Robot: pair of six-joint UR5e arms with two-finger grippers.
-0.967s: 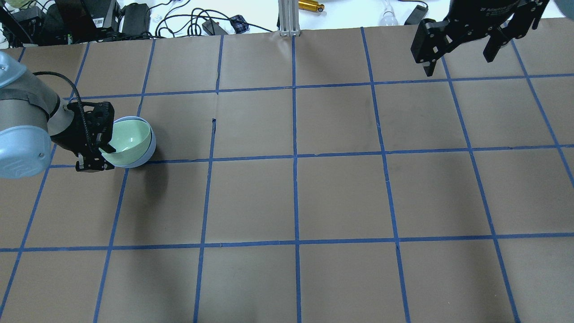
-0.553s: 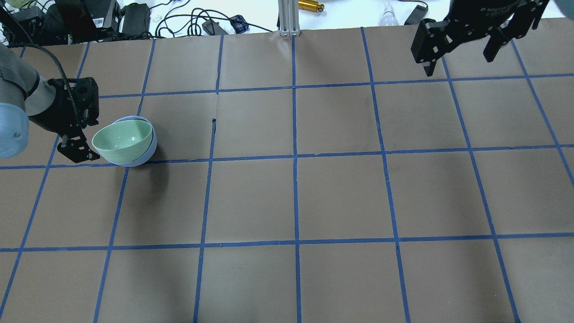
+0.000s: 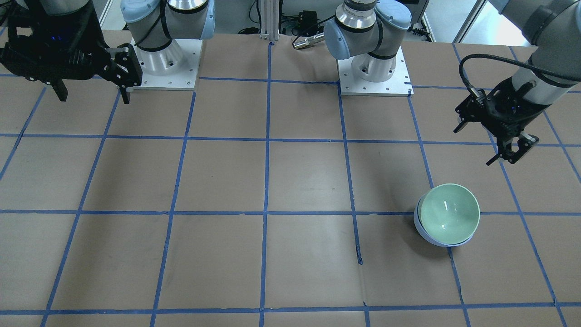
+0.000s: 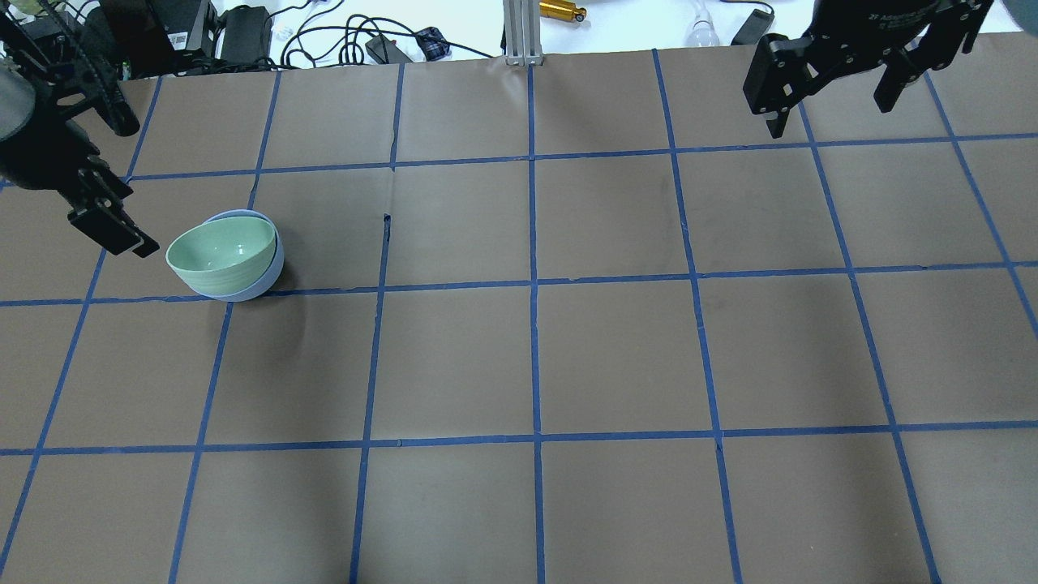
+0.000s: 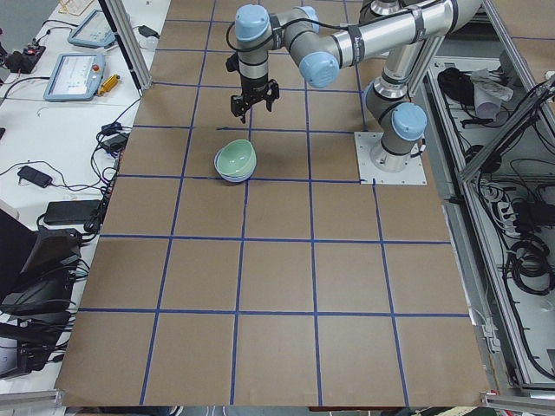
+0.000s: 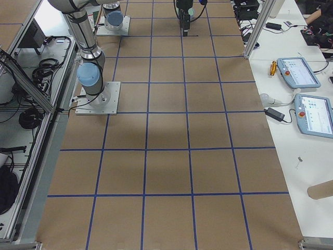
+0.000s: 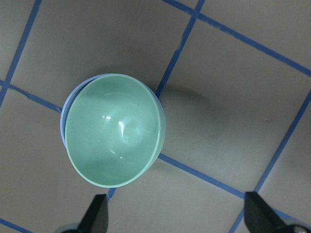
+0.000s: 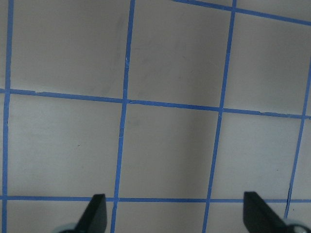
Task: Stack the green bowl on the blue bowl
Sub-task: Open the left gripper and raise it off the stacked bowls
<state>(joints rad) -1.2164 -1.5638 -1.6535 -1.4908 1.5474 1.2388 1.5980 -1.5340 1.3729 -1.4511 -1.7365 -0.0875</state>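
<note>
The mint-green bowl (image 3: 449,212) sits nested in the periwinkle-blue bowl (image 3: 418,225), tilted a little; only the blue bowl's outer edge shows. Both also show in the overhead view, green (image 4: 220,247) on blue (image 4: 268,280), and in the left wrist view, green (image 7: 114,138) with a sliver of blue (image 7: 63,127). My left gripper (image 4: 136,188) is open and empty, raised and off to the side of the bowls, apart from them. My right gripper (image 4: 831,112) is open and empty, high over the far side of the table.
The brown table (image 4: 616,349) carries a grid of blue tape. Cables and boxes (image 4: 243,36) lie beyond its far edge. The two arm bases (image 3: 372,68) stand at the robot's side.
My left gripper let go of the green bowl's rim, opened, and pulled back and up away from the bowls. The green bowl stays in the blue bowl. The right arm has not moved.
</note>
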